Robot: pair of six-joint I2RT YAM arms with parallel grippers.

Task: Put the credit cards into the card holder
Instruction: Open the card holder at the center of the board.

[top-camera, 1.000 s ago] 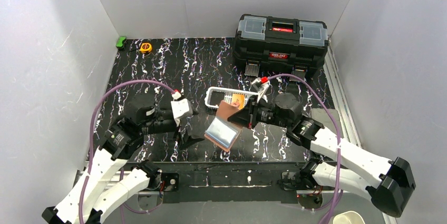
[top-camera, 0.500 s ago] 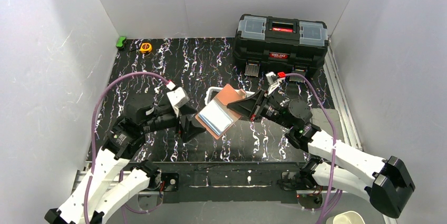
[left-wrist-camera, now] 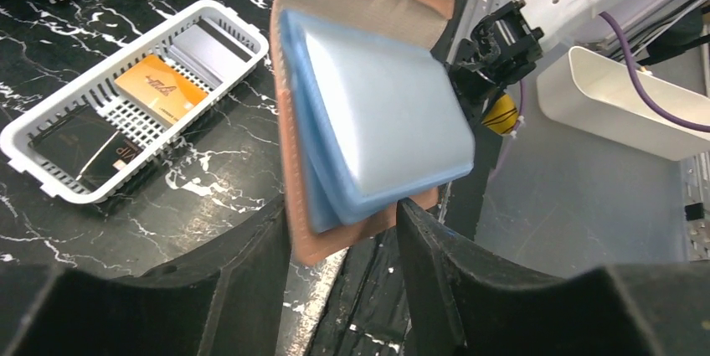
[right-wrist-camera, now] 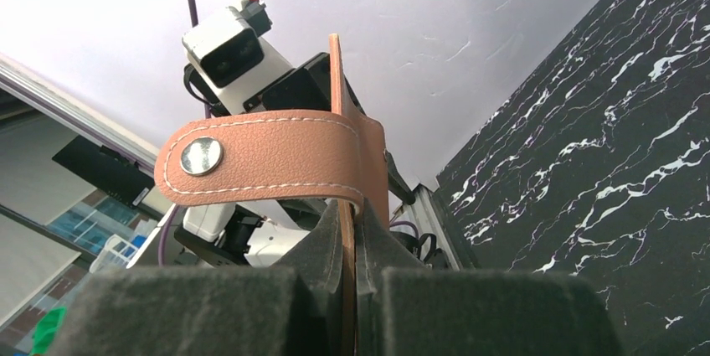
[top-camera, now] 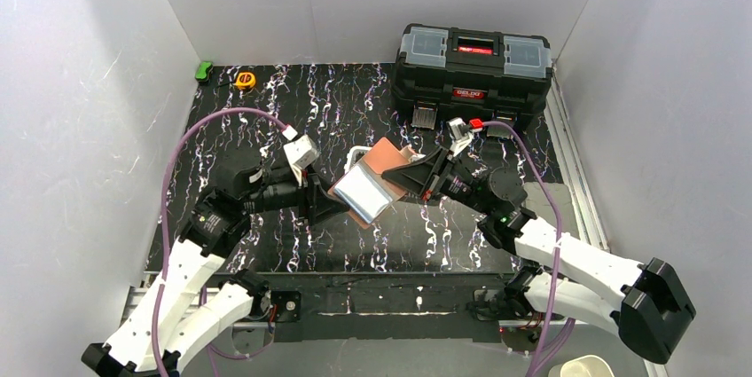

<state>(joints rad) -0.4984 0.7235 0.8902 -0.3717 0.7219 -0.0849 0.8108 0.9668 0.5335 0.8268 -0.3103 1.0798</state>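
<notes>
My right gripper (top-camera: 424,177) is shut on the tab end of the salmon-pink card holder (top-camera: 390,162) and holds it open in the air above the mat. Its snap tab (right-wrist-camera: 276,155) curls over my right gripper (right-wrist-camera: 350,222). Light blue plastic sleeves lie on the holder's inner face (left-wrist-camera: 293,163). My left gripper (left-wrist-camera: 342,205) spans the holder's lower end, one finger against each edge. In the top view, my left gripper (top-camera: 324,206) meets the holder from the left. Credit cards lie in the basket: orange (left-wrist-camera: 159,88), black (left-wrist-camera: 79,142) and grey (left-wrist-camera: 205,42).
The white slotted basket (left-wrist-camera: 50,180) sits on the black marbled mat under the holder, with only its rim (top-camera: 359,157) visible from above. A black toolbox (top-camera: 473,62) stands at the back right. A yellow tape measure (top-camera: 246,80) and a green object (top-camera: 204,70) lie at the back left.
My left gripper has moved right to the holder and narrowed its jaws around the lower end. My right gripper has lifted the holder and swung it left.
</notes>
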